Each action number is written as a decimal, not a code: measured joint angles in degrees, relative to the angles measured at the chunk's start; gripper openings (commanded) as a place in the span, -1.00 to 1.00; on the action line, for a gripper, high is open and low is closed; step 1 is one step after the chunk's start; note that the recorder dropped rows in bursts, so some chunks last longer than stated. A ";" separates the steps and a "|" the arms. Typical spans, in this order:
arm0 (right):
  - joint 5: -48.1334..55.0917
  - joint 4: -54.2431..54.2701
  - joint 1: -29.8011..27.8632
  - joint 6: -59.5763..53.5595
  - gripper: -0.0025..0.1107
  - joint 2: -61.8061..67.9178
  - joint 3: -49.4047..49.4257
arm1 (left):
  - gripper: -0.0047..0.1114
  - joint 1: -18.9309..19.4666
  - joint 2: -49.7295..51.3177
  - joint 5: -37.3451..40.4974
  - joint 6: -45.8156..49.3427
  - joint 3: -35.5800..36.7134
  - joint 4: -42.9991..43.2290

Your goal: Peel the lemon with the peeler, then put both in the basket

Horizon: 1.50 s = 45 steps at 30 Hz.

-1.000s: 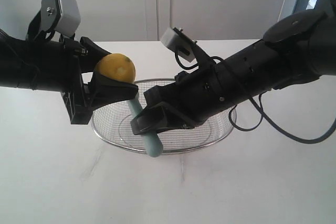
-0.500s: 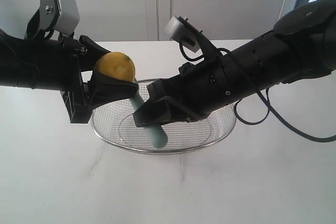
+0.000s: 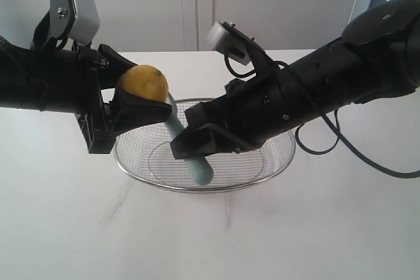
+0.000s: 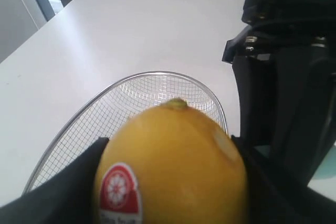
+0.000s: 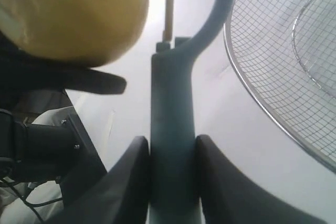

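Note:
My left gripper (image 3: pixel 134 93) is shut on the yellow lemon (image 3: pixel 143 83), held in the air above the left rim of the wire basket (image 3: pixel 272 165). The left wrist view shows the lemon (image 4: pixel 173 166) close up with its red-and-white sticker facing the camera. My right gripper (image 3: pixel 193 143) is shut on the pale teal handle of the peeler (image 3: pixel 197 165), above the basket. In the right wrist view the peeler (image 5: pixel 172 108) runs up between the fingers, its loop head beside the lemon (image 5: pixel 79 14). Whether the blade touches the peel is hidden.
The basket (image 4: pixel 131 85) rests on a white table (image 3: pixel 328 227). Both black arms crowd the space over the basket's left and middle. A pale wall stands behind the table.
The right gripper has carried the peeler slightly up and to the right, its handle end now over the basket's inside. The left gripper and lemon have stayed still.

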 measured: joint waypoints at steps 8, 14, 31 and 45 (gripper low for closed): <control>-1.05 -1.36 0.00 1.88 -0.96 0.00 0.00 | -0.92 0.00 0.00 -0.19 0.00 0.00 0.00; -1.16 -1.50 0.00 2.12 -0.96 0.00 0.00 | -0.92 0.00 0.00 -1.33 0.00 0.00 0.50; -1.60 -1.50 0.00 3.07 -0.96 -2.45 0.00 | -0.92 0.00 0.00 -1.45 0.00 0.00 1.11; -2.90 -2.21 0.00 3.07 -0.96 -5.63 0.00 | -0.92 0.00 0.00 -1.45 0.00 0.00 1.11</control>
